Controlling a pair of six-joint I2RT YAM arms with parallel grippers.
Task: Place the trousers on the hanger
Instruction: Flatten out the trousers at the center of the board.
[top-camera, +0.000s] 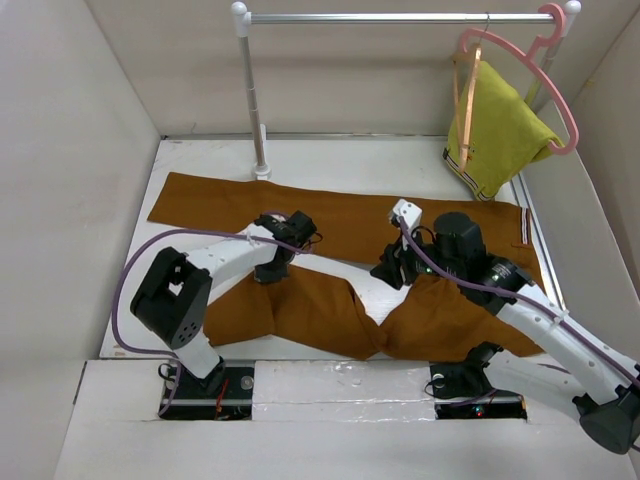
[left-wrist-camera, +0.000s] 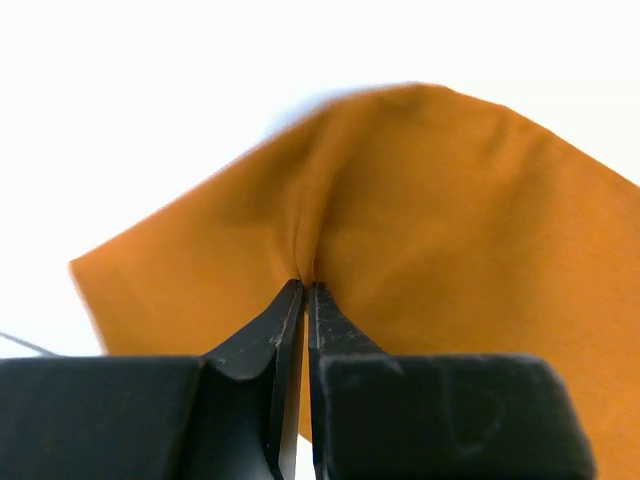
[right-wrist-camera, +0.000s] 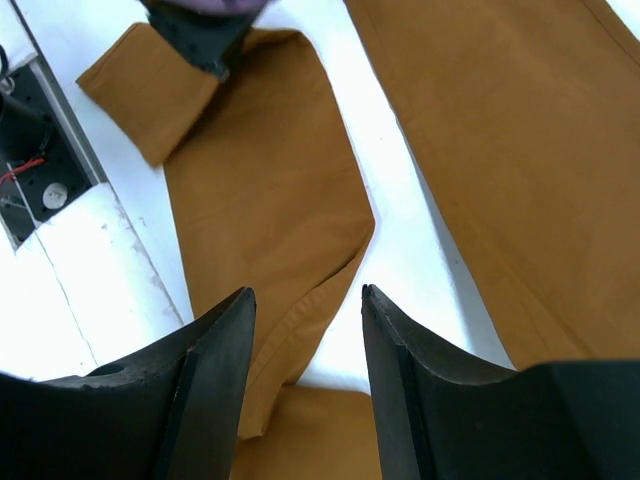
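Note:
The rust-brown trousers (top-camera: 330, 225) lie spread across the white table, one leg along the back and the other folded toward the front. My left gripper (top-camera: 268, 272) is shut on a pinched fold of the trousers (left-wrist-camera: 450, 200), with cloth between its closed jaws (left-wrist-camera: 305, 285). My right gripper (top-camera: 385, 272) is open and empty (right-wrist-camera: 307, 292), well above the edge of the front trouser leg (right-wrist-camera: 270, 190) and a strip of bare table. The thin light-brown hanger (top-camera: 464, 100) hangs from the rail at the back right, against the yellow-green garment.
A metal rail (top-camera: 400, 17) on a post (top-camera: 255, 100) spans the back. A pink hanger (top-camera: 562, 100) holds the yellow-green garment (top-camera: 505, 130) at its right end. White walls enclose the table (top-camera: 210, 152). The left arm's gripper shows in the right wrist view (right-wrist-camera: 200, 30).

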